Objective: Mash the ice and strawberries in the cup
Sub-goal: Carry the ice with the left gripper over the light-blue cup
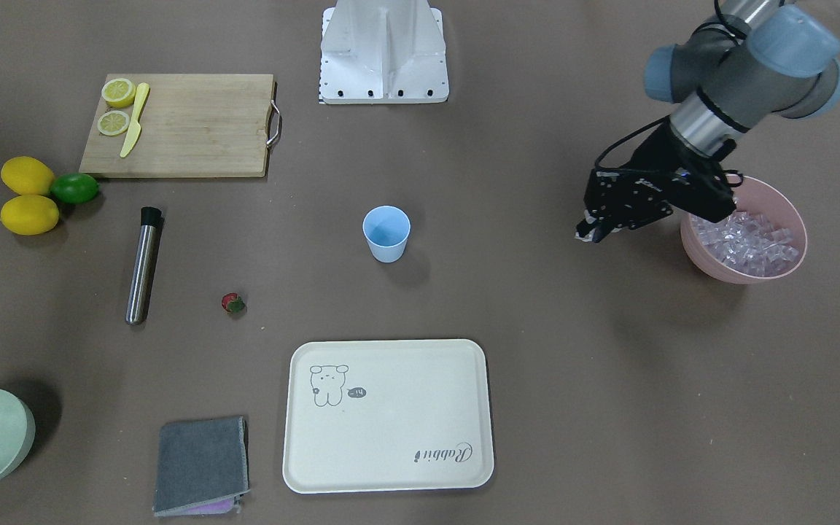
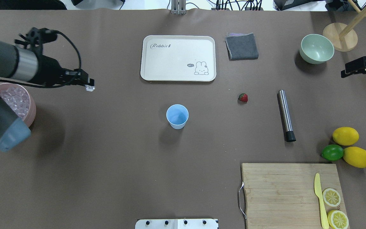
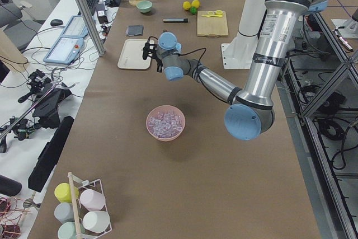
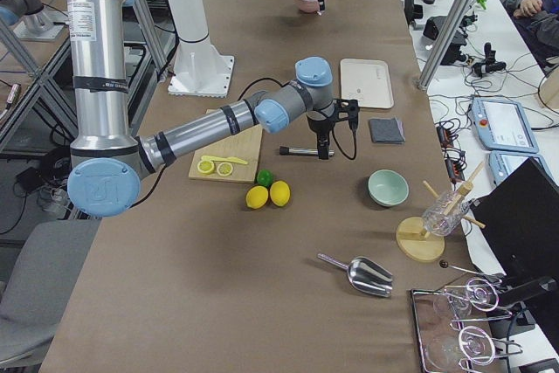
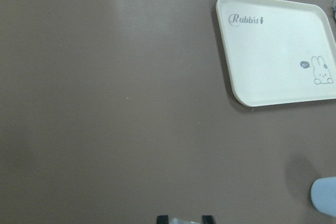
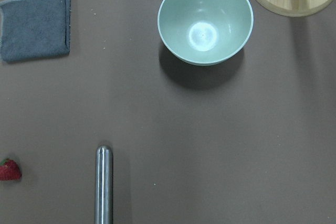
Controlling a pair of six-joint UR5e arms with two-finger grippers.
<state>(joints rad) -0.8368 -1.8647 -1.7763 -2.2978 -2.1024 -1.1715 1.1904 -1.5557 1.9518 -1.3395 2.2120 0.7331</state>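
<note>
Left gripper (image 2: 90,86) with ice (image 5: 181,221) beyond bowl (image 1: 737,273)

The table (image 2: 106,165) top is bare and smooth; ice (image 1: 748,242) glossy plastic, cylinder (image 2: 285,114) brushed metal, board (image 2: 278,190) bare wood.

Ahead of left gripper (image 2: 89,86), toward cup (image 2: 177,116): bare table (image 2: 125,105), nothing in between.
Behind it: pink bowl (image 2: 33,111) (partly hidden by the arm).
Ahead, off to the far side: tray (image 2: 170,60), low and flat.
</note>
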